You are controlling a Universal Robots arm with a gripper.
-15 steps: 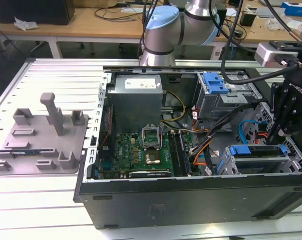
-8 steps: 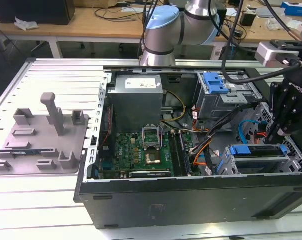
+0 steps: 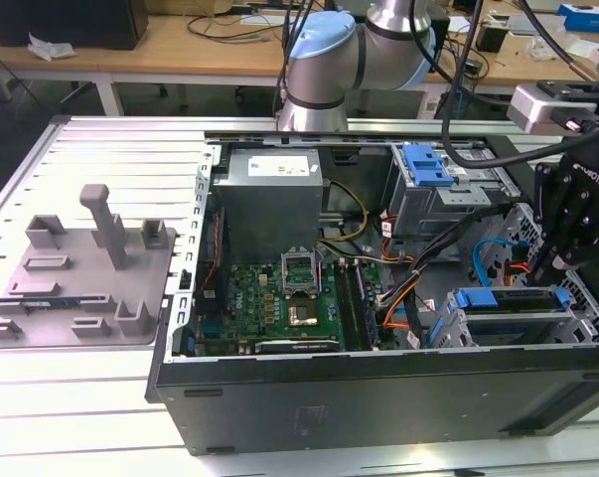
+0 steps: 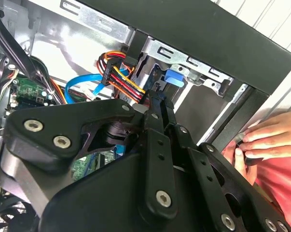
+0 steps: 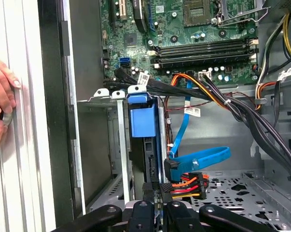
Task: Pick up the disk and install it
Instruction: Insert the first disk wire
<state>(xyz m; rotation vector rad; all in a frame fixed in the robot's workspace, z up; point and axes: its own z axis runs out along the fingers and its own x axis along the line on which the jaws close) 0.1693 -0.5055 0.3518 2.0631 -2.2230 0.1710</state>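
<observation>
a slotted table (image 3: 100, 159) is carrying an open computer case (image 3: 378, 397); the gripper (image 3: 552, 270) is hanging over the case's near corner on the exterior view's right, clenched on something; the disk (image 5: 144, 135) is sitting in the metal bay (image 5: 99, 94) there, just beside the gripper; a hand (image 5: 0, 96) is resting beside the case's outer wall.

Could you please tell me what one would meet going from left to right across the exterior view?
The grey plastic fixture with upright posts → grey power supply box → grey drive cage with a blue tab → gripper.
</observation>
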